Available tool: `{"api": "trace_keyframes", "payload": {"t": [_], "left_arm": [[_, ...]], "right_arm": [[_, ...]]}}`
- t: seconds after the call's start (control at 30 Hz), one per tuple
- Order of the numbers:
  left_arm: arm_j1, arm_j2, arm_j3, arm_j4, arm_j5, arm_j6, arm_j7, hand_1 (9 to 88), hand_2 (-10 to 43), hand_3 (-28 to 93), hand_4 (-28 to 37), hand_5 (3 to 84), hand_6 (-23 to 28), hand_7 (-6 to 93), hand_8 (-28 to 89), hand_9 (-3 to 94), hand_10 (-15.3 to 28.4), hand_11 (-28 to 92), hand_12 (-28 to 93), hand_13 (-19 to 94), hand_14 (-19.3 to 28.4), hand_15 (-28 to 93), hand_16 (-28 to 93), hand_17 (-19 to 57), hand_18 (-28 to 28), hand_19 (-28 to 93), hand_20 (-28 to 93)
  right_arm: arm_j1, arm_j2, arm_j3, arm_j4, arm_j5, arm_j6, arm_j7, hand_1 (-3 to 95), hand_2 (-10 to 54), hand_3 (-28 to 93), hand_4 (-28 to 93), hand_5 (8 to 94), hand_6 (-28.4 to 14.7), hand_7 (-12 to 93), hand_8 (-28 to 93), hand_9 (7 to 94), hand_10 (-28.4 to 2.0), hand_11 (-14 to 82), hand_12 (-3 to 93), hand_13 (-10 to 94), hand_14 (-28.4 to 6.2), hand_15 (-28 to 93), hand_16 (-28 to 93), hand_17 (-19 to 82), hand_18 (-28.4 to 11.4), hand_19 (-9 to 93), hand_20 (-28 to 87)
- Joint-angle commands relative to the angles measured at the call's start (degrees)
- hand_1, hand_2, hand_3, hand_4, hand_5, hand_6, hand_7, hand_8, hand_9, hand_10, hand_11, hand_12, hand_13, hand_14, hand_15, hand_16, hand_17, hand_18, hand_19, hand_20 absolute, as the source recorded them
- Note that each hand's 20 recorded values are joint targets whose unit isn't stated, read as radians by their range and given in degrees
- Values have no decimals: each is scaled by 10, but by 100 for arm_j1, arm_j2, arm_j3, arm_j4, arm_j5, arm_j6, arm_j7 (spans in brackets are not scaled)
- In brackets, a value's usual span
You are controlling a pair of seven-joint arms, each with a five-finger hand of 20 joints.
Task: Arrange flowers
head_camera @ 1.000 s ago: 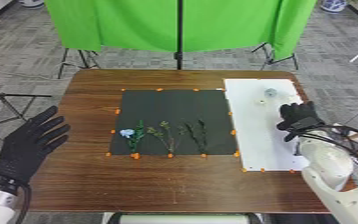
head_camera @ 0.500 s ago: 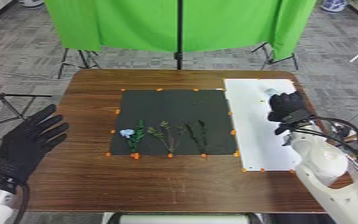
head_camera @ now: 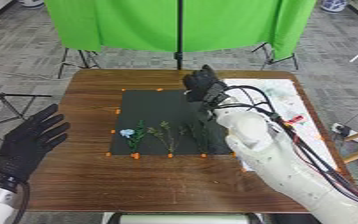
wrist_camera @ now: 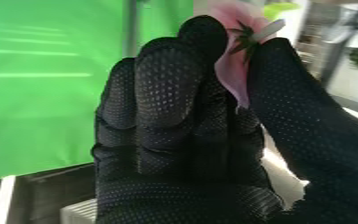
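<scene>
In the head view, my right hand [head_camera: 202, 82] is over the back right of the dark mat [head_camera: 158, 102]. My right hand [wrist_camera: 171, 95] in the wrist view pinches a pink flower [wrist_camera: 238, 65] between thumb and fingers, its pale stub and green sepals showing. On the mat's front part lie a blue flower [head_camera: 127, 133] with green leaves [head_camera: 138, 135] and a thin leafy sprig [head_camera: 167, 137]. Dark stems [head_camera: 190, 131] lie close to my right forearm. My left hand [head_camera: 31, 137] is at the table's left side, fingers straight.
The white board [head_camera: 286, 100] lies on the right of the table [head_camera: 95, 180], partly under my right arm. Orange tape pieces mark the mat's edges. Behind the table stands a green cloth [head_camera: 131, 25] with a black pole.
My right hand has moved left from the white board to the back of the dark mat, and the forearm now crosses the board and mat edge. The left hand stays nearly still.
</scene>
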State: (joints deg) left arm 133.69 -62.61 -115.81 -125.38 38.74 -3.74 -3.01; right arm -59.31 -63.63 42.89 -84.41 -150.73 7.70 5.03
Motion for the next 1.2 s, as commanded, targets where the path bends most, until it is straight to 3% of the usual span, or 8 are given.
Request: {"api": "trace_keyframes", "payload": {"t": [0.03, 0.2, 0.27, 0.4, 0.47, 0.5, 0.63, 1.2], "left_arm": [[-48, 21, 57, 20, 31, 101, -51, 240, -19, 702, -283, 266, 20, 214, -120, 214, 102, 228, 157, 168, 132, 342, -15, -114, 190, 410, 74], [-119, 63, 109, 41, 43, 105, -78, 240, -19, 702, -283, 265, 20, 214, -120, 214, 102, 228, 158, 167, 131, 342, -15, -114, 190, 410, 74], [-11, 59, 98, -24, 42, 90, -6, 240, -19, 702, -283, 265, 20, 214, -120, 213, 101, 227, 158, 167, 131, 341, -15, -114, 190, 411, 73], [-125, 138, 137, 15, 48, 60, -29, 240, -19, 701, -283, 265, 20, 214, -121, 213, 101, 227, 158, 167, 131, 341, -14, -114, 190, 410, 73], [-195, 199, 162, 42, 44, 38, -62, 241, -19, 701, -283, 265, 20, 214, -121, 213, 101, 227, 159, 167, 131, 340, -15, -114, 190, 410, 73], [-182, 258, 175, 41, 25, 76, -11, 240, -19, 701, -283, 265, 20, 214, -121, 213, 101, 227, 159, 167, 131, 340, -15, -114, 190, 410, 73], [-291, 318, 222, 74, 39, 54, -47, 241, -19, 701, -283, 265, 20, 214, -120, 213, 102, 226, 159, 166, 131, 341, -14, -114, 190, 410, 73], [-348, 352, 292, 97, 50, 34, 6, 241, -18, 701, -283, 264, 20, 214, -121, 213, 102, 227, 158, 165, 131, 342, -14, -114, 189, 408, 74]], "right_arm": [[371, -1299, -282, 428, -644, -252, -386, 456, -95, 862, -283, 673, 41, 581, -96, 873, -9, 198, 483, 790, 12, 506, 392, 272, -150, 733, 393], [281, -1755, -282, 836, -987, -418, -526, 463, -95, 848, -283, 676, 41, 577, -108, 872, -8, 193, 478, 789, 15, 505, 392, 272, -148, 734, 393], [196, -1789, -351, 805, -1150, -440, -530, 469, -95, 840, -283, 678, 41, 575, -113, 872, -7, 190, 475, 788, 17, 503, 394, 273, -147, 733, 392], [222, -2125, -278, 1219, -1473, -420, -710, 474, -95, 832, -283, 680, 44, 572, -115, 873, -7, 188, 474, 788, 16, 501, 396, 272, -147, 734, 392], [241, -2164, -378, 1253, -1486, -416, -626, 475, -95, 829, -283, 679, 44, 571, -114, 873, -7, 186, 473, 788, 15, 501, 396, 272, -147, 734, 393], [194, -2224, -334, 1257, -1609, -383, -688, 476, -95, 826, -283, 679, 45, 570, -115, 874, -6, 184, 472, 786, 15, 500, 396, 272, -147, 735, 393], [231, -2293, -426, 1333, -1723, -268, -637, 483, -95, 810, -283, 680, 50, 563, -121, 874, -2, 173, 463, 783, 15, 501, 396, 270, -148, 736, 395], [124, -2568, 143, 1869, -2820, -211, -1050, 486, -95, 797, -283, 670, 57, 560, -113, 869, 0, 162, 460, 769, 16, 507, 394, 266, -147, 743, 402]]}}
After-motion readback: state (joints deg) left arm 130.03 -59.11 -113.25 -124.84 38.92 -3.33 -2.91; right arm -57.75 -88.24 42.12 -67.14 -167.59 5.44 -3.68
